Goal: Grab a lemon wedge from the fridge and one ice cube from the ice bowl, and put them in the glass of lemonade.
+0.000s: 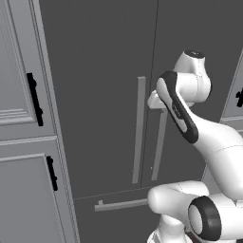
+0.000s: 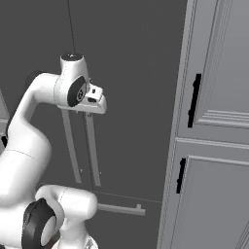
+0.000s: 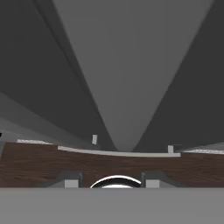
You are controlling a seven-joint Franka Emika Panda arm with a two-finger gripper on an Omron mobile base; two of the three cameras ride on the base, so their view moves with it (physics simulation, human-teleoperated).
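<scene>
Claw (image 2: 90,113) at right fridge handle (image 1: 160,142), grip state impossible to tell.
Fridge (image 1: 104,71) shut, 2 doors closed, lemon wedge presumably inside; shallow hold could slip off on pulling.

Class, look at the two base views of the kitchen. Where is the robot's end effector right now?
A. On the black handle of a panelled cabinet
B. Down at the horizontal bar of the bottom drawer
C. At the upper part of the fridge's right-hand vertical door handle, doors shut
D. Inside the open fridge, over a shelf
C: the end effector sits against the top of the right-hand vertical handle of the fridge, whose doors are both closed.
</scene>
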